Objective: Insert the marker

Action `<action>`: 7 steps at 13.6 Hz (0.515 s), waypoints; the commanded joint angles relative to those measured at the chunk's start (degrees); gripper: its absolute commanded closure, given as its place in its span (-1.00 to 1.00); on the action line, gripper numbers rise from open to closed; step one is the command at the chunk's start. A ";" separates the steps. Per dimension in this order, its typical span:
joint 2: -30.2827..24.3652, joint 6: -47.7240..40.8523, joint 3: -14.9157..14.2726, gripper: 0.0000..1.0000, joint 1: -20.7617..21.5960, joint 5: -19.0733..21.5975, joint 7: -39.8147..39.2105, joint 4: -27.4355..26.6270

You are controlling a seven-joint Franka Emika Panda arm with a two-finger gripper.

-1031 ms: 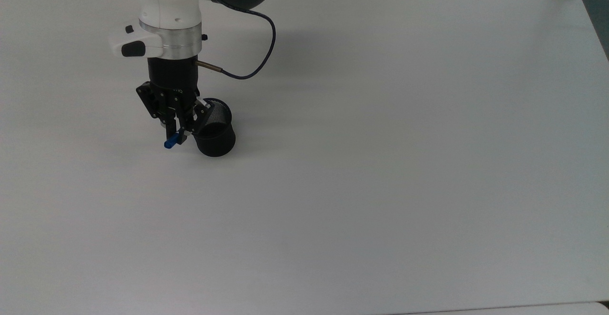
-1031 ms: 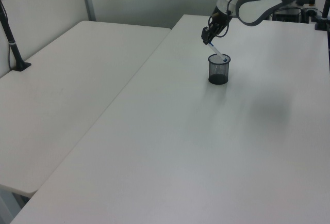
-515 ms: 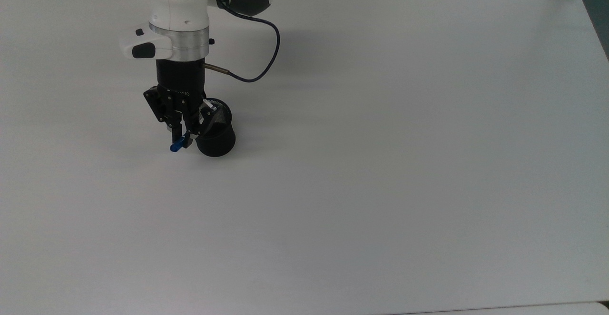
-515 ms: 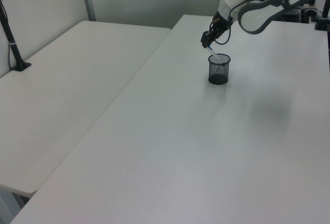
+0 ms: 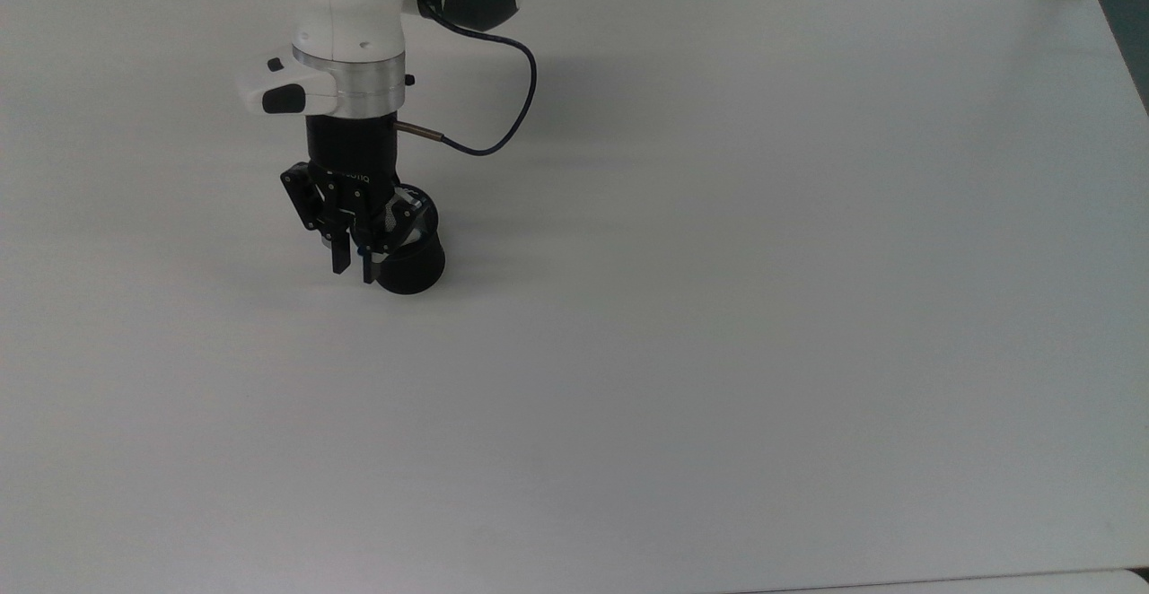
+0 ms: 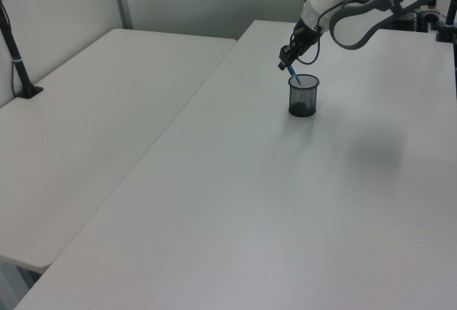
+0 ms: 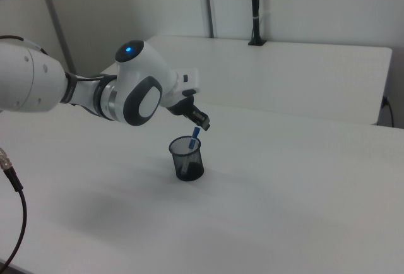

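The marker stands tilted inside the black mesh cup, its lower end down in the cup and its blue cap leaning on the rim and poking out above it. In the left view the cap slants up toward the left view's left, over the rim nearest my gripper. I judge it leans that way because it went in at an angle and the cup is much wider than the barrel, so the rim is all that props it.

My gripper hangs just above and beside the cup, on the top view's left of it. In the top view its two fingers are spread with bare table showing between them, so I read them as released and holding nothing. In the right view the fingertips sit just above the cap, apart from it.

The cup stands upright on the white table, toward the top view's upper left. Going by this, the insertion looks done, and lifting the arm straight up should avoid knocking the cap or tipping the cup.
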 commanded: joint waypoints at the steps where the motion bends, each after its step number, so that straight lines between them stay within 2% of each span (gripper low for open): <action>1: -2.65 -0.22 -0.04 -0.71 1.59 1.08 2.78 -2.46; 2: -3.34 -3.62 0.14 -0.98 1.60 1.08 4.55 -1.85; 5: -5.46 -20.03 0.31 -1.00 2.64 1.43 5.36 3.49; 7: -5.46 -31.71 0.31 -1.00 3.18 4.14 5.18 9.29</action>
